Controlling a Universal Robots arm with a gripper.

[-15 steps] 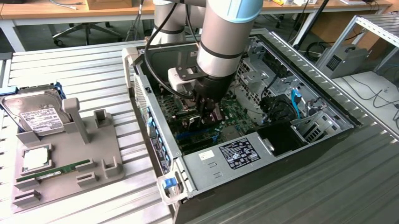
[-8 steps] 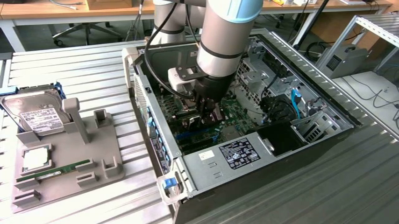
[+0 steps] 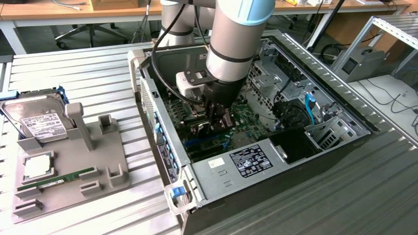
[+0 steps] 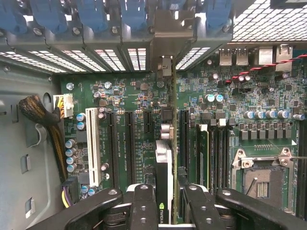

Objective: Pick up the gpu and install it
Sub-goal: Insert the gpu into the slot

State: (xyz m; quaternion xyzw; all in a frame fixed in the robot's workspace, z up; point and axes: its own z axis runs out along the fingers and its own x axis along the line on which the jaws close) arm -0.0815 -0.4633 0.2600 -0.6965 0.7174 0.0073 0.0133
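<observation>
**Card in my grip, down inside the case**

I had my gripper (image 3: 219,122) lowered into the open computer case (image 3: 149,98), which lay on its side on the slatted metal table (image 3: 104,73). In the exterior view the gripper hung near the middle of the case, over the green motherboard (image 3: 251,115).

From the wrist view my two black fingers (image 4: 144,206) were pressed in from either side on the gpu (image 4: 164,163), pinching it between them. The card stood on edge, thin side toward the camera, with a small green logo on its dark face close to my fingers. It ran in line with the long black slots (image 4: 130,143) on the board, and its silver bracket end (image 4: 165,67) reached the case wall under the row of blue clips (image 4: 91,14). I could not tell whether its lower edge was seated in a slot or just above one. A white slot (image 4: 93,143) lay to one side of the card and the empty processor socket (image 4: 261,177) to the other.

At nine o'clock from the case in the exterior view sat a grey holder (image 3: 98,147) carrying a hard drive (image 3: 36,120), a processor chip (image 3: 38,166) and a green RAM stick (image 3: 56,180), all well apart from my gripper.
</observation>
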